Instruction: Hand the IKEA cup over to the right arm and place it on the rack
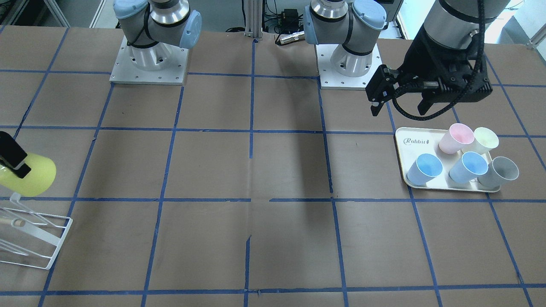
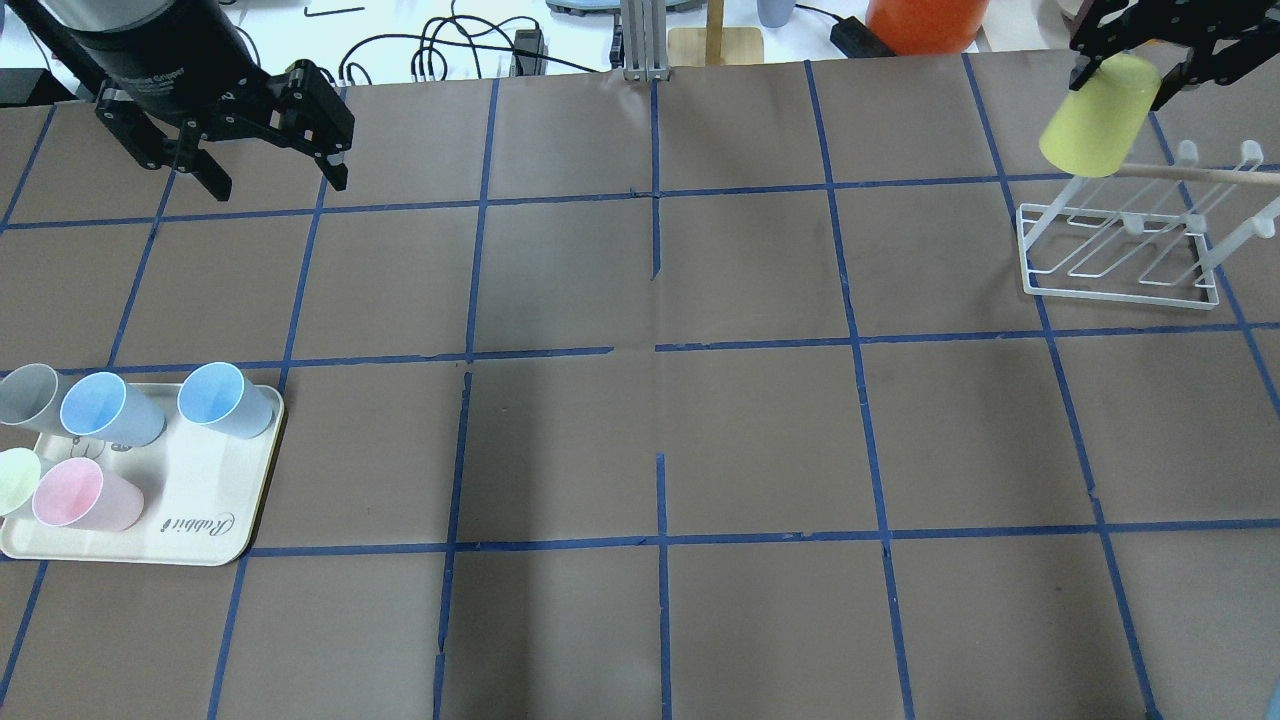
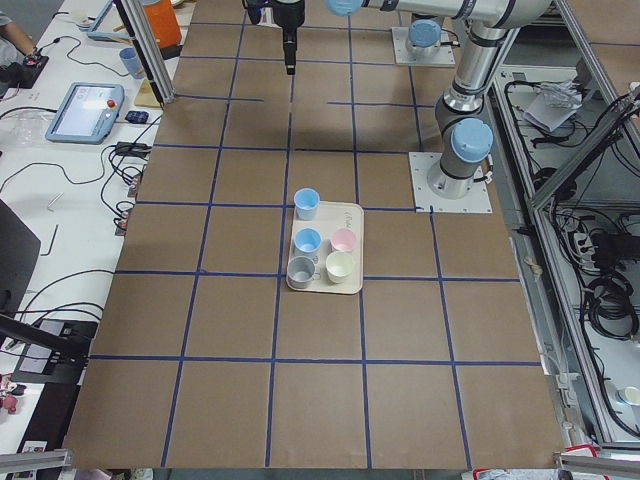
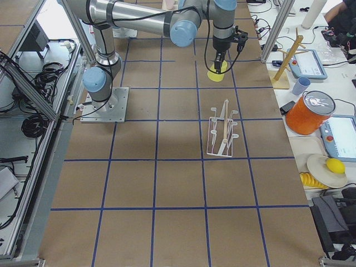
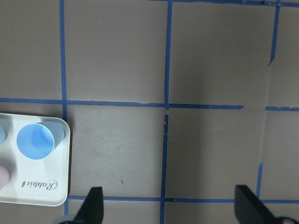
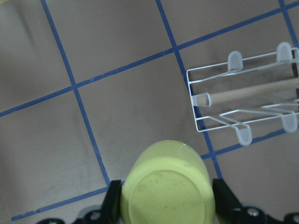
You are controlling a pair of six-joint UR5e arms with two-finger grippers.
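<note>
Upper left: left gripper (image 2: pixel 277 185) spread wide, holding nothing, well apart from cup; hand-over judged done.
Lower left: cream tray (image 2: pixel 200 545) carries five cups: grey, two blue, pale yellow-green, pink.
Upper right: right gripper (image 2: pixel 1128 75) clamped on IKEA cup (image 2: pixel 1098 118), mouth tilted downward, likely for slipping over rod.
Right: rack (image 2: pixel 1120 240) just below cup, no cup on it yet.

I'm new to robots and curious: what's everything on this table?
IKEA cup: one, bright yellow, held in the air beside the rack.
rack: one, white wire, robot's right end.
tray: one, cream, robot's left end.
blue cups: two, blue, on tray.
pink cup, pale yellow-green cup, grey cup: one each, on tray.
table: one, brown, blue tape grid.
left claw: one, black, open, empty, beyond tray.
right claw: one, black, shut on the IKEA cup.
</note>
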